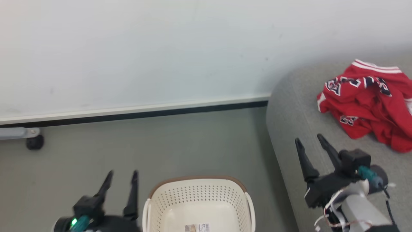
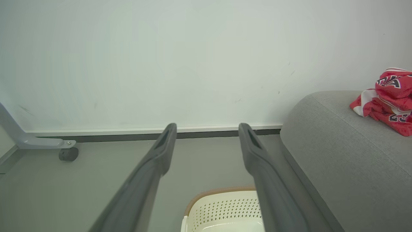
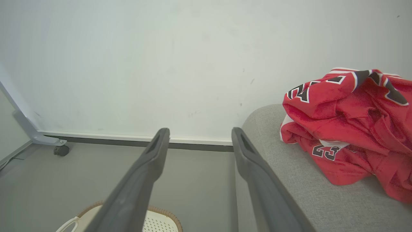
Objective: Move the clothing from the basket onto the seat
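Holding the left fingers (image 1: 132,193) spread wide, gripping nothing, hanging over the grey floor (image 1: 193,145). Holding the right fingers (image 1: 304,164) spread just as wide, likewise gripping nothing, hovering above the near left edge of the seat (image 1: 296,122), tips pointing toward the white wall (image 1: 161,48).

Finding the clothing (image 1: 370,106) lying in a crumpled red heap on the seat, beyond the right fingers and off to their right, well apart from the tips. Looking along the right fingers (image 3: 149,164), seeing the clothing (image 3: 347,129) to the right of the right-hand finger, showing white trim and a dark 23, resting on the seat (image 3: 289,180). Seeing the basket (image 3: 161,222) low down there, partly behind the left-hand finger.

Finding the basket (image 1: 199,196) standing on the floor just right of the left fingers and well left of the right ones, showing its pale bottom and a small printed label (image 1: 197,228). Looking along the left fingers (image 2: 154,167), seeing the basket (image 2: 225,206) below and between the two, partly behind the right-hand finger, with the seat (image 2: 338,154) and the clothing (image 2: 392,93) far off to the right.

Noticing a dark caster wheel (image 1: 34,141) on the floor by the wall, well beyond the left fingers and to their left.
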Controlling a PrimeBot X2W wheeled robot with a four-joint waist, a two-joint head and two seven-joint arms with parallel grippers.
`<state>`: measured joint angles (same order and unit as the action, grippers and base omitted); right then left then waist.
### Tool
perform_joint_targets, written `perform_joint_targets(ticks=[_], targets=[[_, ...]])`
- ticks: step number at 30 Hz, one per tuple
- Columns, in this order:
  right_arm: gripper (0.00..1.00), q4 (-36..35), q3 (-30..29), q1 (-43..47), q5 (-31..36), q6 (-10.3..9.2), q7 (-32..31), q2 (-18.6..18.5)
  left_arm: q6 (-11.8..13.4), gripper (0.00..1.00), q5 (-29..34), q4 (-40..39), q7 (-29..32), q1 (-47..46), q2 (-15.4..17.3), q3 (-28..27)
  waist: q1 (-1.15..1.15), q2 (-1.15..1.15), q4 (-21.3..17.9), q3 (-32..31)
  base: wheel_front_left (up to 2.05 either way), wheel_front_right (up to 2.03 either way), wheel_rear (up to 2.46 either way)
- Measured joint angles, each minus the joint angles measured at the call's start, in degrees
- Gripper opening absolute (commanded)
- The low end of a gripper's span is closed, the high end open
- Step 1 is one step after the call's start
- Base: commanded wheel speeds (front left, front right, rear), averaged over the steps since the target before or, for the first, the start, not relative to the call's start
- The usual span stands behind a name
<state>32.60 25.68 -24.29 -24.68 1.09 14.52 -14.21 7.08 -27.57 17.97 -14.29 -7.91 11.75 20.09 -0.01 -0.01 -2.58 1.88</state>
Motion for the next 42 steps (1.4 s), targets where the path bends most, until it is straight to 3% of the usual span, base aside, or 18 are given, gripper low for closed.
perform_joint_targets(ticks=[6, 12, 27, 42], targets=[[1.0, -6.9, -0.7, 5.9, 0.6, -3.13, 0.0, 0.6, 0.0, 1.0, 0.8, -3.5, 0.0, 7.1, 1.3, -6.1, 0.0, 0.0, 2.6, -2.4, 0.0, 0.0, 0.0], [1.0, -13.6, -1.7, 11.6, 2.3, -5.68, 0.0, 0.7, 0.0, 1.0, 3.0, -8.2, 0.0, 10.6, 0.3, -9.4, 0.0, 0.0, 3.6, -3.5, 0.0, 0.0, 0.0], [1.0, -22.8, -5.7, 20.2, 4.1, -7.66, 0.0, 0.6, 0.0, 1.0, 6.1, -14.0, 0.0, 16.2, -2.1, -13.3, 0.01, 0.01, 1.5, -3.0, 0.0, 0.0, 0.0], [1.0, -26.3, -8.5, 21.7, 5.8, -7.89, 0.0, 0.9, 0.0, 1.0, 7.9, -16.2, 0.0, 16.6, -2.7, -14.1, 0.02, 0.01, 1.3, -2.5, 0.0, 0.0, 0.0]])
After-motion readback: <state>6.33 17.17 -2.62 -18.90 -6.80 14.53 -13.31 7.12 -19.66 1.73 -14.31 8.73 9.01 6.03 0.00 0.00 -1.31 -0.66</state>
